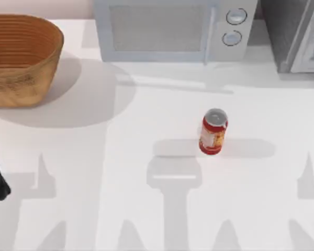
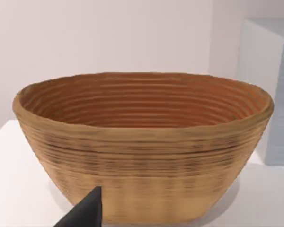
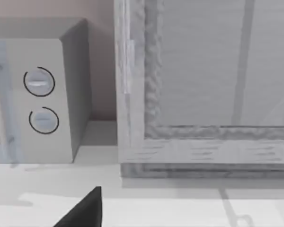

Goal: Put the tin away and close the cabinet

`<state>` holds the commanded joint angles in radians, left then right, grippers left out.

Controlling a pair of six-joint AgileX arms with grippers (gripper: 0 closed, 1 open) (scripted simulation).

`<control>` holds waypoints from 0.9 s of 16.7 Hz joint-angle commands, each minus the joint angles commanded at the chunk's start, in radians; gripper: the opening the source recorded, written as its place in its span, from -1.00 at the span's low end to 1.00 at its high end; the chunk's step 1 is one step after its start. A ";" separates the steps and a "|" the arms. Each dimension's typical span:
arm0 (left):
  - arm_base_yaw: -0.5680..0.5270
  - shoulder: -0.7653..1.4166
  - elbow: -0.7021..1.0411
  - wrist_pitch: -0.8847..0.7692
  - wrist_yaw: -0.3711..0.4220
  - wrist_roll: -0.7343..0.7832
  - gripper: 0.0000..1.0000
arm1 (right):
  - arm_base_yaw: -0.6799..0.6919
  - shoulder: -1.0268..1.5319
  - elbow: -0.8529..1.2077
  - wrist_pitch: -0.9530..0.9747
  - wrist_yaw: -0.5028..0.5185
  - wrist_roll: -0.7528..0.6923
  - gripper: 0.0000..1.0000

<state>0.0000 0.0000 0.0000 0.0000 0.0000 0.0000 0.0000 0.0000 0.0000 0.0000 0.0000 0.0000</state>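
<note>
My gripper tips [image 3: 85, 210], grip state unclear; small red cylindrical tin [image 1: 213, 132] stands w/ silver top: rigid, light, prob slick — grab mid-body.

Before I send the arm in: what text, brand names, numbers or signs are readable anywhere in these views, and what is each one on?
No text can be read.
Tin: its yellow-white label carries markings, too blurred to read.
Microwave: two round knobs, each with a plain line mark, no numbers or words.
Cabinet: nothing written on its door.
Basket: plain weave, no label.
</note>
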 joint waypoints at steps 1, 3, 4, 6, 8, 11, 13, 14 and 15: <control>0.000 0.000 0.000 0.000 0.000 0.000 1.00 | 0.000 0.000 0.000 0.000 0.000 0.000 1.00; 0.000 0.000 0.000 0.000 0.000 0.000 1.00 | 0.004 0.009 0.002 0.007 0.004 0.000 1.00; 0.000 0.000 0.000 0.000 0.000 0.000 1.00 | 0.011 0.029 0.007 0.021 0.011 0.001 1.00; 0.000 0.000 0.000 0.000 0.000 0.000 1.00 | 0.038 0.097 0.023 0.071 0.037 0.002 1.00; 0.000 0.000 0.000 0.000 0.000 0.000 1.00 | 0.080 0.205 0.048 0.149 0.078 0.003 1.00; 0.000 0.000 0.000 0.000 0.000 0.000 1.00 | 0.164 0.424 0.101 0.311 0.164 0.005 1.00; 0.000 0.000 0.000 0.000 0.000 0.000 1.00 | 0.231 0.600 0.143 0.442 0.234 0.007 1.00; 0.000 0.000 0.000 0.000 0.000 0.000 1.00 | 0.268 0.695 0.167 0.513 0.272 0.008 1.00; 0.000 0.000 0.000 0.000 0.000 0.000 1.00 | 0.306 0.793 0.191 0.588 0.312 0.008 1.00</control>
<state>0.0000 0.0000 0.0000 0.0000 0.0000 0.0000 0.3057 0.7929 0.1906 0.5877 0.3124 0.0083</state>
